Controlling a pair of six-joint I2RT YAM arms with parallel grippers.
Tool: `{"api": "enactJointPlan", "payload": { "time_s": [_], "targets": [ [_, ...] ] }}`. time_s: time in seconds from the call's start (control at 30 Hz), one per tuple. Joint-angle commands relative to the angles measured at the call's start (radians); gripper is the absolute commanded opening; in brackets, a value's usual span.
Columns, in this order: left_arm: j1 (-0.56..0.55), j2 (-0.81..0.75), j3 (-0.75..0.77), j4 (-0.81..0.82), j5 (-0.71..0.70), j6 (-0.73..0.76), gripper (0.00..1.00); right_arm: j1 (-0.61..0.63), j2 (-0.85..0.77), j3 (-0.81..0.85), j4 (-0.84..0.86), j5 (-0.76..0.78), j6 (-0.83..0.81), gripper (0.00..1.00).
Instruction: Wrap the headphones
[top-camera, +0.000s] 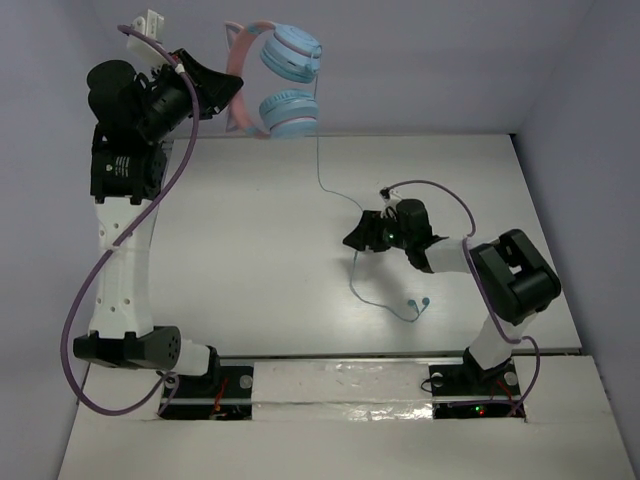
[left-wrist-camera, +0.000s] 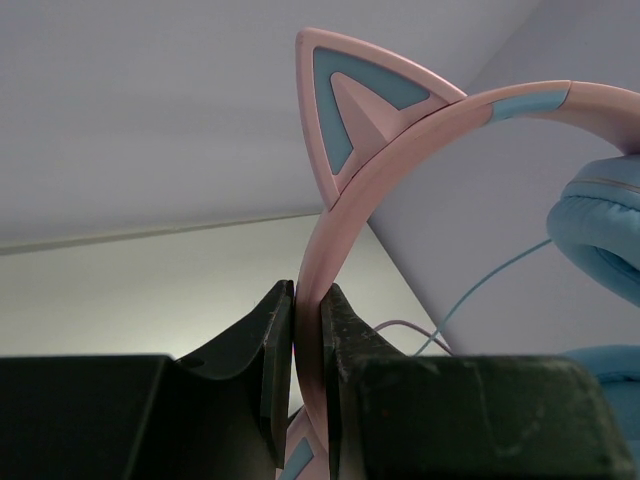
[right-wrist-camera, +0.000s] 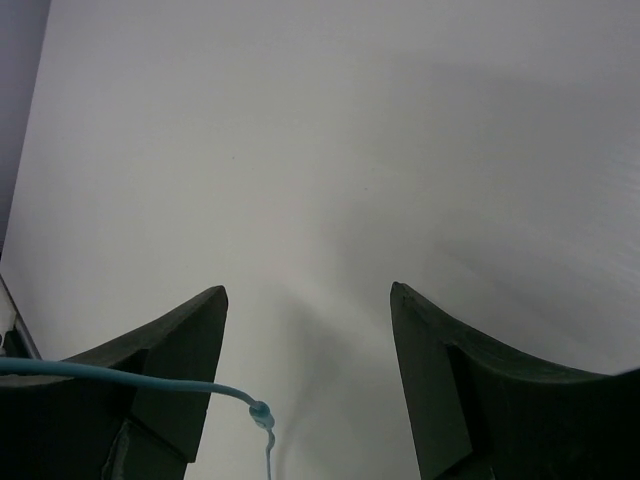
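Currently, headphones (top-camera: 290, 55) are held aloft by the headband (left-wrist-camera: 330, 250), clamped between fingers of the left gripper (left-wrist-camera: 307, 310); cable (top-camera: 318, 150) is trailed onto the bench (top-camera: 230, 260). Right gripper (right-wrist-camera: 308, 290) is spread wide, nothing gripped. Risk: thin cable missed on closing, or snagged and headband yanked loose.

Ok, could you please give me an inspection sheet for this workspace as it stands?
Surface: white table, part of the cable lying on it.
Job's things: headphones held aloft at the far edge.
Clutter: nothing seen.
Hands: left hand shut on the pink headband; right hand open over the table.
Cables: pale-blue cable hangs down, passes the right hand, unwrapped; purple arm cables loop freely.
Surroundings: plain pale walls.
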Motion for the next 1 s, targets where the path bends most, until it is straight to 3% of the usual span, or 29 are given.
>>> {"api": "enactJointPlan", "payload": {
  "time_s": [0.0,0.27,0.33,0.47,0.57,0.73,0.97],
  "targets": [
    [0.006,0.011,0.066,0.105,0.014,-0.062,0.00,0.058,-0.002,-0.016,0.105,0.000,0.041,0.73],
    [0.028,0.041,0.107,0.093,-0.003,-0.070,0.00,0.099,0.001,-0.116,0.261,-0.022,0.145,0.72],
    [0.028,0.043,0.095,0.100,-0.001,-0.075,0.00,0.124,-0.001,-0.122,0.284,-0.028,0.144,0.77],
    [0.028,0.035,0.060,0.120,0.005,-0.082,0.00,0.135,0.009,-0.111,0.295,-0.071,0.126,0.85],
    [0.028,0.028,0.052,0.123,0.001,-0.082,0.00,0.135,0.015,-0.102,0.263,-0.031,0.118,0.84],
    [0.037,0.050,0.121,0.105,-0.015,-0.085,0.00,0.149,0.004,-0.158,0.281,-0.012,0.167,0.79],
    [0.046,0.103,0.221,0.108,-0.016,-0.127,0.00,0.178,-0.028,-0.232,0.286,0.064,0.201,0.89]
  ]
}}
